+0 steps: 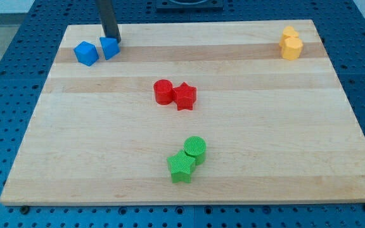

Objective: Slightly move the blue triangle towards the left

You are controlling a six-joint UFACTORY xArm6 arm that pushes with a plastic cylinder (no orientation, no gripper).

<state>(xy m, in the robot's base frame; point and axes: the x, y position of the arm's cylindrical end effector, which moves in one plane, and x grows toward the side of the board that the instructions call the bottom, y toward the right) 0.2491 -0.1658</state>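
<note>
The blue triangle (109,48) lies near the view's top left of the wooden board (246,152). A blue cube (86,53) sits just to its left, almost touching it. My tip (115,40) is at the triangle's upper right edge, touching it or very close. The dark rod rises out of the view's top.
A red cylinder (163,91) and a red star (184,96) touch near the board's middle. A green cylinder (195,149) and a green star (182,166) touch lower down. Two yellow blocks (290,44) sit together at the top right.
</note>
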